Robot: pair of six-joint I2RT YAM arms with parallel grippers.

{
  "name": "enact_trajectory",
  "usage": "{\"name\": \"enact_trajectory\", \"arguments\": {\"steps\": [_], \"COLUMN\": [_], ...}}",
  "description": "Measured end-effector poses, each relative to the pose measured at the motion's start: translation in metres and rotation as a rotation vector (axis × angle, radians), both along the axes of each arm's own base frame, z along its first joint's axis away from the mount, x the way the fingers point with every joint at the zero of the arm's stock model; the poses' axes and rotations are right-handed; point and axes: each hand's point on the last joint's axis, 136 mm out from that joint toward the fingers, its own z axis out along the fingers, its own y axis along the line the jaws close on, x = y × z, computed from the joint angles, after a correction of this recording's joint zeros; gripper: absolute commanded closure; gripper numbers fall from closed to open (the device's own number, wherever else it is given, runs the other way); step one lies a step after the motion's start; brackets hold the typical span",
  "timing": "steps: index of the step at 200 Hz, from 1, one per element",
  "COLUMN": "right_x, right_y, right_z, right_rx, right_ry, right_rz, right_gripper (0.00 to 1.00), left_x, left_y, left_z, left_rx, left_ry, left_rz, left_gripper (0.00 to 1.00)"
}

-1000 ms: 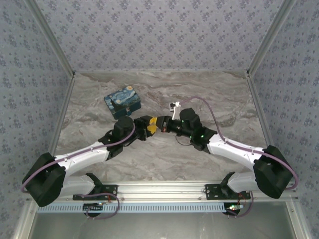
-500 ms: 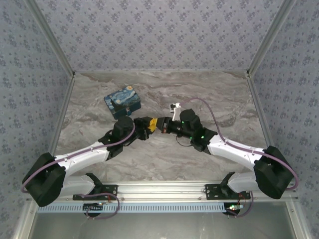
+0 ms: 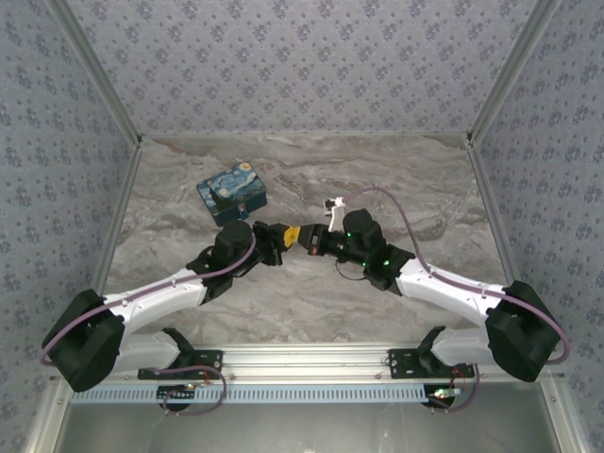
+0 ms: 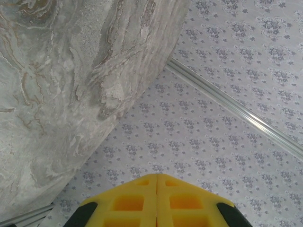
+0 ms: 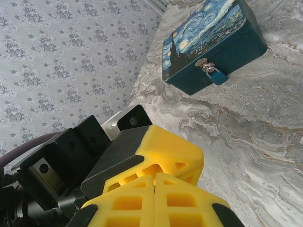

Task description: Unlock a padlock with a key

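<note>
Nearest the camera, the two arms reach inward from the front rail and meet over the marble table (image 3: 406, 189), on the near side of the starry-night painted box (image 3: 233, 193). The left gripper (image 3: 280, 236) sits just in front of the box's near right corner. In its own wrist view the left gripper (image 4: 156, 176) has its yellow pads pressed flush together along one thin seam. The right gripper (image 3: 305, 236) faces it tip to tip, a little further from the box. Its wrist view shows the right gripper (image 5: 155, 176) likewise closed tight, with the left gripper's yellow finger (image 5: 170, 150) lying against its tips. Whether either pair pinches anything small cannot be told. Beyond them the box (image 5: 208, 33) rests flat on the marble, lid up. The padlock (image 5: 218, 76) hangs on the silvery hasp at the middle of the box's front wall. Its long axis runs down that wall, with the thin metal shackle toward the lid and the blue body toward the tabletop. Behind the box stands the patterned back wall (image 3: 302, 66).
</note>
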Motion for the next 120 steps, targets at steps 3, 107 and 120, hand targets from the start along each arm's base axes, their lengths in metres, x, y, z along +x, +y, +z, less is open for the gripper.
{"name": "enact_trajectory", "arguments": {"steps": [3, 107, 120], "right_x": [0.000, 0.004, 0.005], "right_y": [0.000, -0.032, -0.038], "right_z": [0.000, 0.004, 0.010], "right_rx": [0.000, 0.061, 0.091], "right_ry": [0.000, -0.005, -0.022], "right_rz": [0.000, -0.030, -0.027], "right_gripper": [1.00, 0.70, 0.65], "left_x": [0.000, 0.016, 0.019], "left_y": [0.000, 0.011, 0.011], "left_z": [0.000, 0.059, 0.083], "left_rx": [0.000, 0.331, 0.396], "left_ry": [0.000, -0.367, -0.486], "left_rz": [0.000, -0.038, -0.051], "left_gripper": [0.97, 1.00, 1.00]}}
